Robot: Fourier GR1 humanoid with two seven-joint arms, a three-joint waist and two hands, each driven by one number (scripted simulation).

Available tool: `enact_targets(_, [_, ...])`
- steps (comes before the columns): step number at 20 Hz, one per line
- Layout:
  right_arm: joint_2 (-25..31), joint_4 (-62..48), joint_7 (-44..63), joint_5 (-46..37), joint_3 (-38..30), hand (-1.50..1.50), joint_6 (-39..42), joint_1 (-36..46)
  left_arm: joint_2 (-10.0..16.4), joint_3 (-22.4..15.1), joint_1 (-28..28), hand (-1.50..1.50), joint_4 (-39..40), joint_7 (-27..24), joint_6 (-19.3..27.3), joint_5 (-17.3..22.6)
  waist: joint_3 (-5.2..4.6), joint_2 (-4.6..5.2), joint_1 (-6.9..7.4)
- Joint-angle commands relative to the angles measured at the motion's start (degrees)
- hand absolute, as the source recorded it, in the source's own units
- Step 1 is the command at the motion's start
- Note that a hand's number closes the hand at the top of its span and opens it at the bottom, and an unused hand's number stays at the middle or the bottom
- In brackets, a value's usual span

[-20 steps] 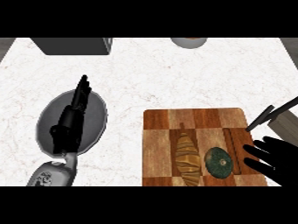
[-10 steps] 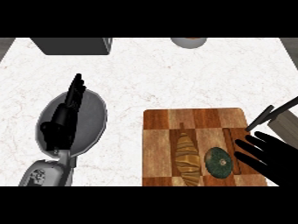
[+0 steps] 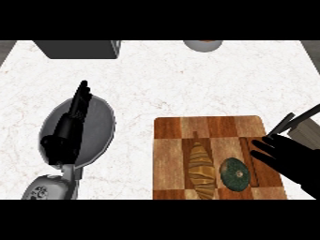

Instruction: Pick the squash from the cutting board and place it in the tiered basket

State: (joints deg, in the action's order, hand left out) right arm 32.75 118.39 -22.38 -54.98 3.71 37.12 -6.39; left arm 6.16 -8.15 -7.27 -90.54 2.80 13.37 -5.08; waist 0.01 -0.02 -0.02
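A dark green round squash (image 3: 234,173) lies on the checkered wooden cutting board (image 3: 211,129), near the board's lower right. A brown croissant (image 3: 201,167) rests just left of the squash. My right hand (image 3: 297,160) hovers over the board's right edge, fingers straight and spread, a short gap right of the squash and not touching it. My left hand (image 3: 70,124) stretches with straight fingers over a grey oval pan at the left. Nothing is held by either hand.
A dark grey box (image 3: 79,48) stands at the counter's back left, and a pale bowl (image 3: 203,44) at the back middle. The dark-framed tiered basket juts in at the right edge. White marble counter (image 3: 190,84) spreads between them.
My right hand has slid left and up onto the board's right edge, closer to the squash. The left hand shifted slightly over the pan.
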Motion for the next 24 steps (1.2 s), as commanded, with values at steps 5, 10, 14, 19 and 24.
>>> enact_targets(5, [-2.61,-5.45,-6.61,-5.11,1.67,-1.5,-5.98,-1.89,-0.69,1.55,0.81,0.0,-0.23,-0.61,-1.29,-1.09,0.0,-0.01,-0.08])
enact_targets(10, [-4.9,-1.93,-4.07,-5.51,3.61,-1.5,-2.0,-2.45,-2.35,2.3,-2.28,0.0,2.33,0.44,-0.92,-1.75,-0.02,-0.01,-0.27])
enact_targets(14, [-7.05,-8.1,-2.73,-5.53,4.71,-1.5,1.56,5.96,-3.99,0.82,-1.41,0.0,3.03,-1.62,0.37,-4.11,-0.02,0.05,0.04])
enact_targets(19, [-6.5,-9.62,-5.38,-8.93,5.22,-1.5,-2.44,1.43,-2.39,2.05,0.34,0.0,-3.41,3.78,-2.21,-3.04,0.0,-0.01,0.01])
enact_targets(24, [-8.42,-13.14,-5.22,-11.17,6.26,-1.5,-4.83,2.59,-2.63,3.68,-1.01,0.0,1.78,-0.4,-3.91,-2.34,-0.01,0.02,-0.04])
